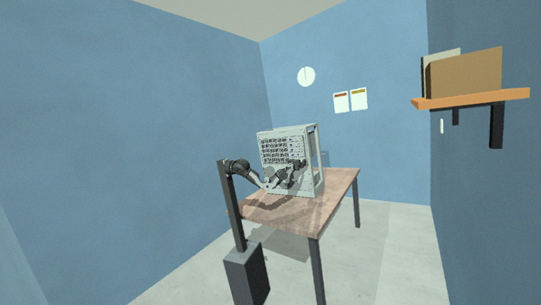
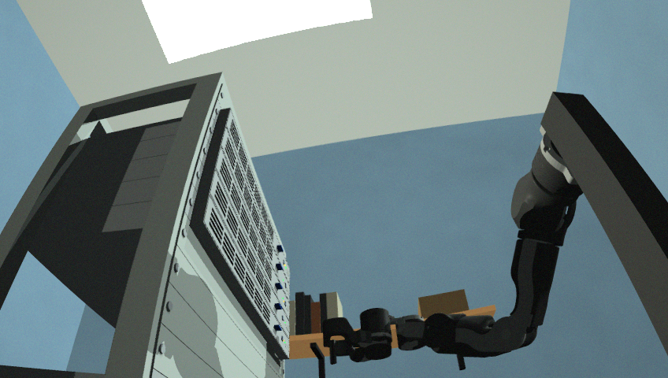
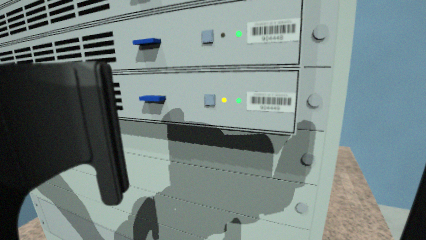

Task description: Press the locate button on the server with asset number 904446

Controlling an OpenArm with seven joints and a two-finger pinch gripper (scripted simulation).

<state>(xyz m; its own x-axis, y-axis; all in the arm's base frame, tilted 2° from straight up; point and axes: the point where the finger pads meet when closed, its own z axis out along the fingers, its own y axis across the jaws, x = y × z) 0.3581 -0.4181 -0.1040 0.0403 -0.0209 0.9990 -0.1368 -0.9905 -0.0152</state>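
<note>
Gripper (image 2: 330, 342) half-open and holding nothing, close to the lower right of the rack (image 2: 140, 262) front.

Nearest in the wrist view is one dark finger (image 3: 107, 135); past it are two server fronts, each with a blue handle, a small square locate button, status lights and a barcode label. The upper label (image 3: 273, 31) seems to read 904448, though the digits are small, so the target is probably not the upper button (image 3: 207, 36), unlit, with the lower button (image 3: 210, 100) beside a yellow light. The likely faults are pressing that upper button by misreading, or pushing too hard and sliding or tipping the unfastened rack on the table (image 1: 337, 179). Only the wrist view shows labels and buttons; the exterior view shows the gap between fingers and rack; the top view shows the rack's place on the table.
</note>
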